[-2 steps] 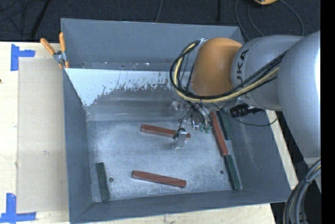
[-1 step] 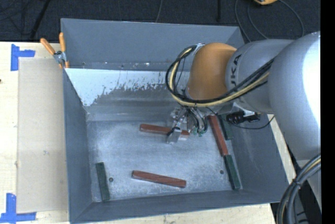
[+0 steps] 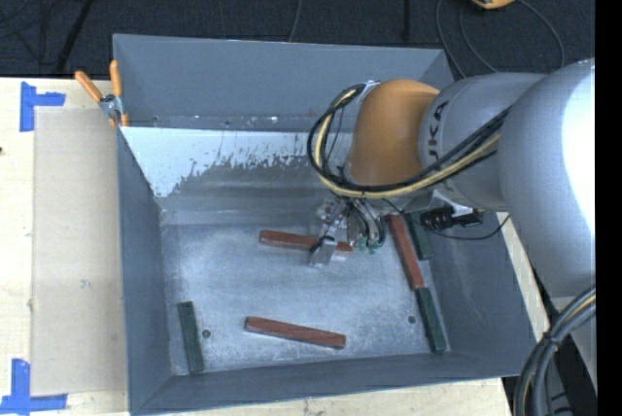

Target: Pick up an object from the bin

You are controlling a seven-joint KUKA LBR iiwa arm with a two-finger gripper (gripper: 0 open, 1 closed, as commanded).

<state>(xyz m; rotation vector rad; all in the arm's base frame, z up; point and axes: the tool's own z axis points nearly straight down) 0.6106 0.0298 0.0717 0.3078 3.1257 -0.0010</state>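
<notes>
hand [image 3: 323,250] over right end of red-brown stick [image 3: 283,238] | bin [image 3: 224,293] centre | second stick [image 3: 294,332] near front wall

In bin [image 3: 146,259]: middle stick [image 3: 282,238] under claw [image 3: 324,249], right stick [image 3: 406,254] at 2 o'clock, corner stick [image 3: 432,322] 4, front stick [image 3: 294,332] 6, left stick [image 3: 190,338] 8.

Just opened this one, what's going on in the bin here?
A robot arm extends in from the right, with its gripper down at the right end of a red-brown stick lying flat mid-bin. Whether it grips the stick cannot be made out. Apart from it on the grey bin floor lie a front red-brown stick, a right red-brown stick, a left green stick and a right green stick.
</notes>
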